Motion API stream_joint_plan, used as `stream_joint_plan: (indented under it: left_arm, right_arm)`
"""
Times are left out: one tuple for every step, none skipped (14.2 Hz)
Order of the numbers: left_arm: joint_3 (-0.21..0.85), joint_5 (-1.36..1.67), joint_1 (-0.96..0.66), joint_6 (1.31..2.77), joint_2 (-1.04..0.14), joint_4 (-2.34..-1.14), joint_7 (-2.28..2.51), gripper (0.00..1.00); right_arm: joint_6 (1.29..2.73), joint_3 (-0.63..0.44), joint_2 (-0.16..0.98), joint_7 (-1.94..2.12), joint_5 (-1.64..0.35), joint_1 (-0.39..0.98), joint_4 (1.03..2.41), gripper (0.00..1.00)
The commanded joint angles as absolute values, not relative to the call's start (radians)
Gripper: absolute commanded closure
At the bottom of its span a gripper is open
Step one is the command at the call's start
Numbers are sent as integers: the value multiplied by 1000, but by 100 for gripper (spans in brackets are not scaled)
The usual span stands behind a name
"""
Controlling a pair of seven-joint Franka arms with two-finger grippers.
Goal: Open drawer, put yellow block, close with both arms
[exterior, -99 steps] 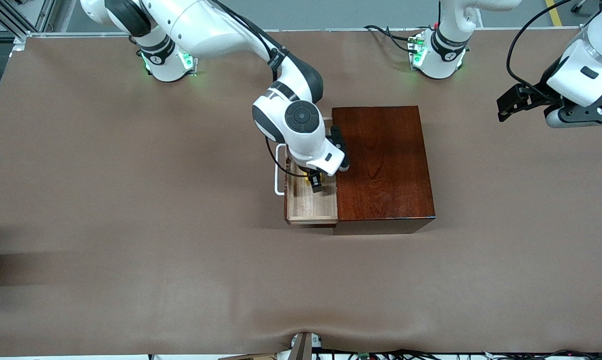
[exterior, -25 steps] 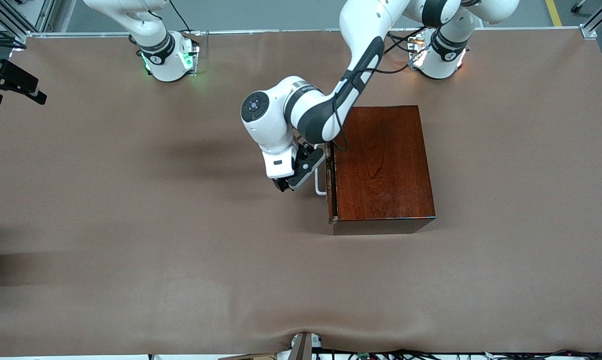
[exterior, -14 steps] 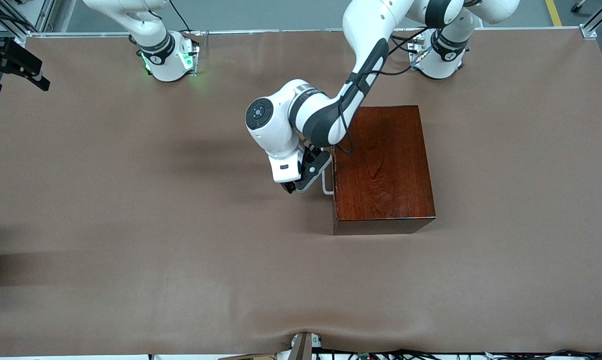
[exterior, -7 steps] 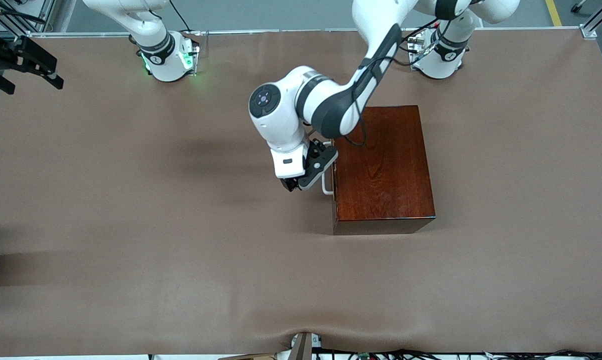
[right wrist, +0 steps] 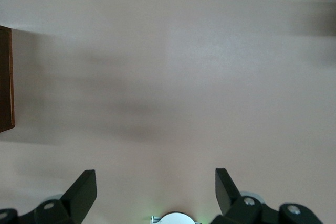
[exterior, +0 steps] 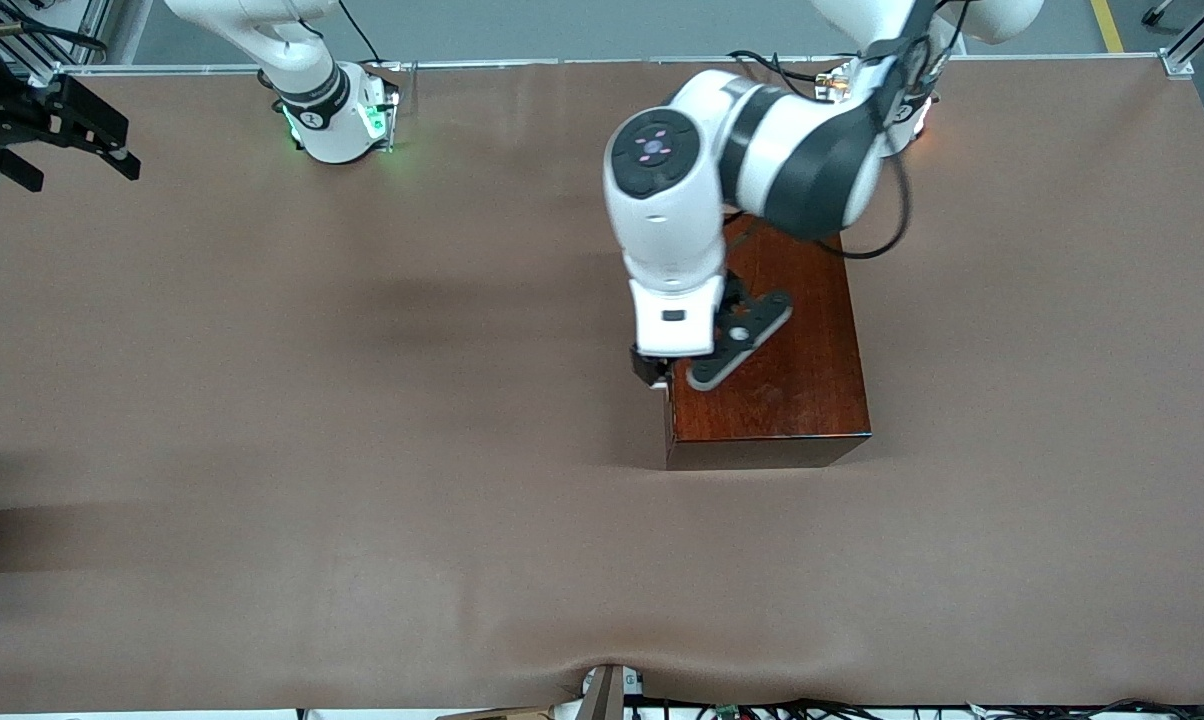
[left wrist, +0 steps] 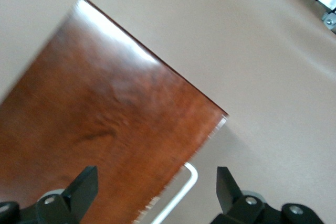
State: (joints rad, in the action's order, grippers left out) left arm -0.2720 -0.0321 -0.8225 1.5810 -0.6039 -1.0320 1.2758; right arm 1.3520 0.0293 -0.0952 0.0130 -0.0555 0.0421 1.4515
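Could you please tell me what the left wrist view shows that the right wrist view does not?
Only the left wrist view shows the wooden box's glossy top and the white handle of the drawer, which sits pushed in; the left gripper hangs open over the box's handle edge. Only the right wrist view shows a green-lit robot base between the fingers of the open right gripper, which waits over bare table. Both show the brown table cover and some part of the box, a mere sliver in the right wrist view. Neither shows the yellow block.
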Motion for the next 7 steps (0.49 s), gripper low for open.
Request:
stream_joint_plan:
  left_arm:
    - [-264, -34, -763, 1514, -528, -1062, 1148, 0]
    - [-264, -34, -737, 1499, -513, -1062, 1106, 0]
    - [-264, -34, -707, 1484, -500, -1062, 1060, 0]
    - [-264, -34, -683, 1470, -483, -1063, 1007, 0]
    - [-264, -34, -657, 1456, -474, -1063, 952, 0]
    - [-264, -34, -637, 1442, -466, -1063, 898, 0]
    - [-264, -34, -614, 1430, -457, -1063, 852, 0]
  right_arm:
    - [1342, 26, -95, 15, -44, 49, 1442, 0]
    - [1341, 28, -97, 15, -44, 49, 1443, 0]
    - [1342, 28, -97, 15, -46, 49, 1442, 0]
    - [1342, 28, -97, 17, -49, 51, 1442, 0]
    - [1342, 29, -97, 18, -49, 52, 1442, 0]
    - [1342, 29, -97, 18, -49, 55, 1442, 0]
    - [1342, 29, -97, 18, -49, 61, 1442, 0]
